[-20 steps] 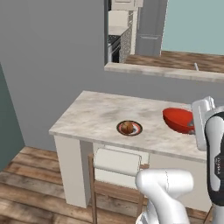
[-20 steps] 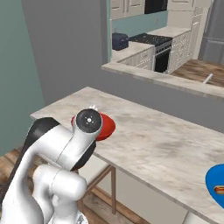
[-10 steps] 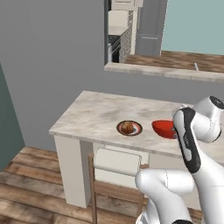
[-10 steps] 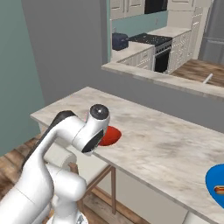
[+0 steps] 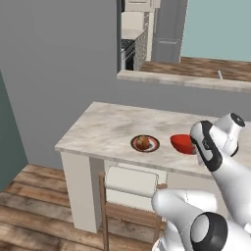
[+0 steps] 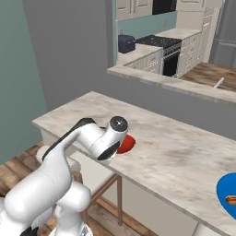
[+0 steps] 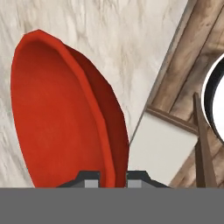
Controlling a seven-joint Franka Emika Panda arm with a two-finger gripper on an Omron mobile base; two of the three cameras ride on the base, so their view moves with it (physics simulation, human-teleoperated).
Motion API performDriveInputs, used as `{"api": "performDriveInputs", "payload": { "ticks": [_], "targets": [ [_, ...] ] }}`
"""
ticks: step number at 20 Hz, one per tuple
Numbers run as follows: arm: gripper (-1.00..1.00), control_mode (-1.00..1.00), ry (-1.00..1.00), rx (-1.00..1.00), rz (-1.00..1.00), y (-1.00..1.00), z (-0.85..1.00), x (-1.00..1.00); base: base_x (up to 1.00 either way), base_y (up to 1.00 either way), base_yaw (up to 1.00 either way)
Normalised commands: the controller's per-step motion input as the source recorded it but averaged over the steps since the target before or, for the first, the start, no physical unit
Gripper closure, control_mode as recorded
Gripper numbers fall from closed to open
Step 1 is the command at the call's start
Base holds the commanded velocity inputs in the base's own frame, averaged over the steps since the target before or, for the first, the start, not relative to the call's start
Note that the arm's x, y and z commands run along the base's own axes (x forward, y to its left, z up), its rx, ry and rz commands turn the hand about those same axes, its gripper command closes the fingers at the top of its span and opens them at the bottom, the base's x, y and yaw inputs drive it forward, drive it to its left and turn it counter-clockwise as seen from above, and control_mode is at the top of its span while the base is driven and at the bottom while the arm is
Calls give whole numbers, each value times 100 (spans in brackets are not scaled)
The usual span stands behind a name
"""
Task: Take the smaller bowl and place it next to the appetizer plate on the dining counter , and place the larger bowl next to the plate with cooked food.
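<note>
A: How is the gripper (image 7: 109,177) seen?

B: In the hand view its two dark fingertips (image 7: 89,178) are seen rising on either side of the rim of the smaller bowl (image 7: 61,113), so the rim is pinched between them. In the base views the gripper itself is hidden behind the white wrist.

A: Where is the smaller bowl (image 5: 182,143) placed?

B: It is seen over the near part of the dining counter (image 5: 108,130), just to the right of the appetizer plate (image 5: 145,143) in the left base view, near it but apart. Whether the bowl's base is touching the marbled top cannot be told. In the right base view a red part of the bowl (image 6: 125,144) is seen beside the wrist, close to the counter's (image 6: 184,152) near edge.

A: What is carried on the appetizer plate?

B: A brown rounded lump of food is seen at its middle, inside the reddish-brown rim.

A: What else is shown?

B: A wooden chair (image 5: 130,196) with a pale back is seen tucked under the counter's front edge, below the plate. A blue plate (image 6: 228,193) with a small piece of food is seen at the far right end of the counter in the right base view, well apart from the bowl. Behind the counter a grey half wall with a ledge (image 5: 184,81) is shown, and a stove (image 6: 161,50) is seen in the kitchen beyond.
</note>
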Motion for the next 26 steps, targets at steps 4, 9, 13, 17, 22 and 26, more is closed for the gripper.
{"api": "performDriveInputs", "payload": {
  "ticks": [4,9,13,17,22,26],
  "targets": [
    [100,-100,-18,0,4,-14,-47,27,0,0,0],
    [100,-100,-3,0,0,0,-44,38,0,0,0],
    [100,-100,0,0,0,6,-32,38,0,0,0],
    [100,-100,-1,0,0,0,-25,7,0,0,0],
    [100,-100,-1,0,0,0,-31,6,0,0,0],
    [100,-100,0,0,0,0,-38,17,0,0,0]
  ]
}}
